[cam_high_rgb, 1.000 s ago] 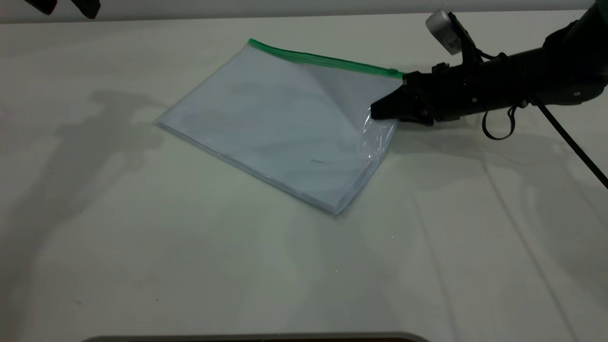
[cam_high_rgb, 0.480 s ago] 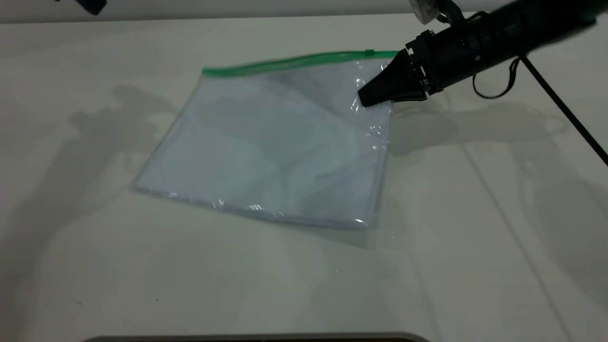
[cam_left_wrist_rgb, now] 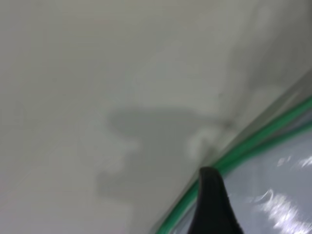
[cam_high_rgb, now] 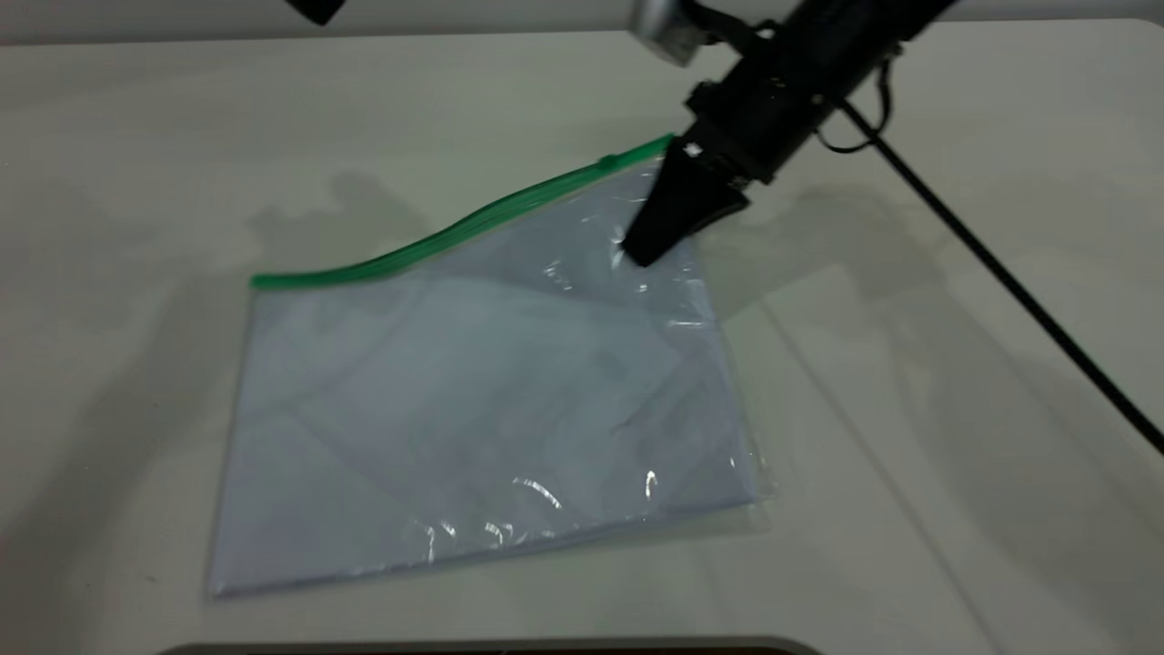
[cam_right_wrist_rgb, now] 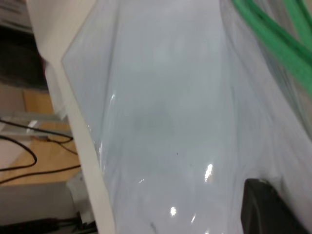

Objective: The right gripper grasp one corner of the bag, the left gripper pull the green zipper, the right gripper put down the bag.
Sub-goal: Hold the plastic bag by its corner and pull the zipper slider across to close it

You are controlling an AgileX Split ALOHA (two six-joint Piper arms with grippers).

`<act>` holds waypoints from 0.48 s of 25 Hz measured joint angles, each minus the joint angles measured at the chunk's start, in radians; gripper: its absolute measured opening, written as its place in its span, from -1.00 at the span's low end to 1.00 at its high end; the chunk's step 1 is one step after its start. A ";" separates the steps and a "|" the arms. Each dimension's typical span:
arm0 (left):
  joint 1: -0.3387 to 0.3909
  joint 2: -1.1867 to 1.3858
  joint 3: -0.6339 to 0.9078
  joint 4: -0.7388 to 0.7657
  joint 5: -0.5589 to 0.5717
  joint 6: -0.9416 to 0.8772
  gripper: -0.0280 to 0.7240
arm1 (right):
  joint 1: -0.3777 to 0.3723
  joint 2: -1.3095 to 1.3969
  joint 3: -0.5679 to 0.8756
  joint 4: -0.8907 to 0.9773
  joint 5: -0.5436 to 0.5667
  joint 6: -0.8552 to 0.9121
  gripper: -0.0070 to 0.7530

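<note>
The bag (cam_high_rgb: 473, 409) is a clear pouch with pale sheets inside. Its far right corner is raised off the white table (cam_high_rgb: 909, 455) and the rest slopes down to the near edge. My right gripper (cam_high_rgb: 641, 250) is shut on that corner, just below the green zipper (cam_high_rgb: 455, 232), whose small slider tab (cam_high_rgb: 605, 162) sits near the gripper. The right wrist view shows the bag (cam_right_wrist_rgb: 161, 97), the zipper (cam_right_wrist_rgb: 273, 44) and one fingertip (cam_right_wrist_rgb: 273, 209). My left gripper (cam_high_rgb: 314, 9) hangs high at the back left, open. In its wrist view one fingertip (cam_left_wrist_rgb: 212, 204) hovers over the zipper (cam_left_wrist_rgb: 253, 141).
The right arm's black cable (cam_high_rgb: 1000, 273) runs across the table to the right. A dark edge (cam_high_rgb: 491, 648) lines the table's near side. In the right wrist view the table edge (cam_right_wrist_rgb: 83, 146) and floor cables (cam_right_wrist_rgb: 29, 161) show beyond the bag.
The right gripper has moved left and up with the bag's corner. The bag has swung round and slid toward the near edge. The left gripper has moved right along the back.
</note>
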 joint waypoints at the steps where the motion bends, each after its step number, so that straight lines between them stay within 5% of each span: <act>1: 0.000 0.000 0.000 -0.042 0.008 0.032 0.60 | 0.011 -0.010 -0.004 0.004 0.005 -0.001 -0.89; 7: 0.000 0.000 0.000 -0.297 0.091 0.275 0.59 | 0.046 -0.064 -0.006 0.101 0.017 -0.047 -0.89; 12: 0.000 0.000 0.000 -0.369 0.144 0.428 0.56 | 0.047 -0.066 -0.006 0.197 0.015 -0.070 -0.89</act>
